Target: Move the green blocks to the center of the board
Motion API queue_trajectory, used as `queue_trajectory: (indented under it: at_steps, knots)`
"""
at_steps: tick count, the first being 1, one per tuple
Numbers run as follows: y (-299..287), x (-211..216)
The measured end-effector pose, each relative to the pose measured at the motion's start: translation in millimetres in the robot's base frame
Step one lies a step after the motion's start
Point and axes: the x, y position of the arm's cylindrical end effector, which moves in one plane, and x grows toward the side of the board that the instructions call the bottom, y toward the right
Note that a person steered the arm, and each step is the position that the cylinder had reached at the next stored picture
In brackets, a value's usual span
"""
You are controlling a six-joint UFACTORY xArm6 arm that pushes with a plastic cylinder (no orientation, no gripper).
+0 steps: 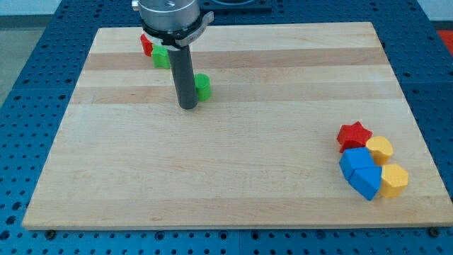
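A green block (pixel 203 86) lies on the wooden board (pixel 233 163) in the upper left part, partly hidden by my rod. My tip (pixel 187 106) rests on the board just left of and below this block, touching or nearly touching it. A second green block (pixel 161 57) sits further toward the view's top left, partly behind the rod, next to a red block (pixel 146 45) near the board's top edge.
At the view's right, a red star block (pixel 353 134), two blue blocks (pixel 360 172) and two yellow blocks (pixel 381 149) (pixel 393 180) form a tight cluster near the board's right edge.
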Motion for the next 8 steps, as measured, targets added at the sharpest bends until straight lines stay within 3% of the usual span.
queue_trajectory:
  at_steps: [1, 3, 5, 8]
  knots:
    - [-28.9, -11.3]
    - [-104.9, -89.9]
    - [-124.8, -178.4]
    - [-108.1, -181.3]
